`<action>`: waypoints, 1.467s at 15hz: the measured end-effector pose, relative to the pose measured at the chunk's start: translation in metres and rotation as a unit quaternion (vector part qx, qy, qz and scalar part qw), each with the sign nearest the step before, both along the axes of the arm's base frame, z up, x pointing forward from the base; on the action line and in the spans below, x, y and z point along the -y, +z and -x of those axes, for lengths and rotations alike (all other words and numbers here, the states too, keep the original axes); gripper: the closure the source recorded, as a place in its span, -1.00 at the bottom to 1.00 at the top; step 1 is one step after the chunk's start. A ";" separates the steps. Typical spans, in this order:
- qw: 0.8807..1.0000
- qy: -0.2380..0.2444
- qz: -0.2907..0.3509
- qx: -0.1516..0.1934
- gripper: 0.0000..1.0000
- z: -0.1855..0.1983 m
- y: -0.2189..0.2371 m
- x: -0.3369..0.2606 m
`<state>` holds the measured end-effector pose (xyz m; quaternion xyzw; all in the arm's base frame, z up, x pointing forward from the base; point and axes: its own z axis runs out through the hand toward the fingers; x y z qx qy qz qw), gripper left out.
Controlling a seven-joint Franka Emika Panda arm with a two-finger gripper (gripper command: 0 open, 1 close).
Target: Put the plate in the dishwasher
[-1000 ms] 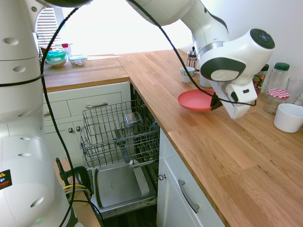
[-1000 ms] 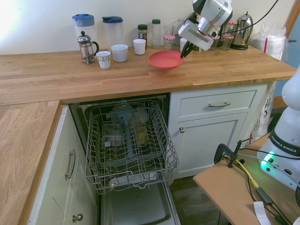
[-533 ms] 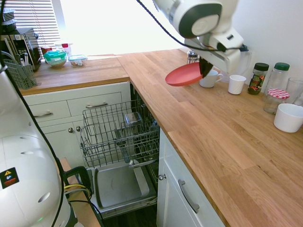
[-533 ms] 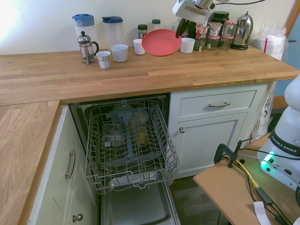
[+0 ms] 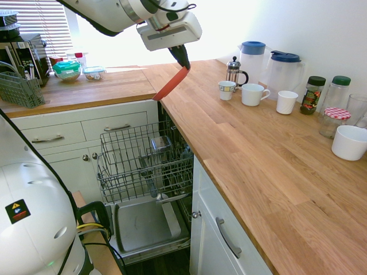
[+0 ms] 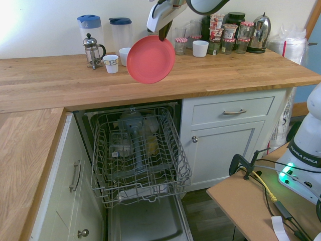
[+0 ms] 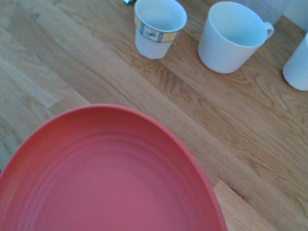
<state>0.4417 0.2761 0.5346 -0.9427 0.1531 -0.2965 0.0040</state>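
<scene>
Coral-red plate (image 6: 151, 59): round, raised rim, steeply tilted, held above countertop. Dishwasher (image 6: 138, 150): open, grey wire rack pulled out, below countertop (image 6: 225, 75).

Opposing exterior cameras look down on the long brown wooden countertop (image 5: 258, 166) from two sides; the wrist camera views its surface close up.

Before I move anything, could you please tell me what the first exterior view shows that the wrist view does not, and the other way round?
Only the first exterior view: the dish rack pulled out below the counter, the gripper at the plate's upper edge, and the coffee press.

Only the wrist view: the ridged rings on the face of the plate, which the first exterior view shows nearly edge-on.

Both: the red plate itself, the patterned cup, the white mug with its handle and the wooden counter.
</scene>
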 end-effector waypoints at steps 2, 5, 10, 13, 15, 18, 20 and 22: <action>0.999 0.019 0.036 0.002 1.00 0.016 -0.011 -0.028; 0.998 0.031 0.061 0.003 1.00 0.019 -0.012 -0.037; 0.974 0.127 0.175 0.067 1.00 0.037 -0.017 -0.114; 0.943 0.187 0.253 0.109 1.00 0.053 -0.026 -0.169; 0.918 0.216 0.304 0.137 1.00 0.060 -0.033 -0.203; 0.877 0.263 0.360 0.178 1.00 0.083 -0.042 -0.247; 0.858 0.286 0.377 0.201 1.00 0.100 -0.044 -0.261; 0.842 0.303 0.392 0.215 1.00 0.108 -0.051 -0.265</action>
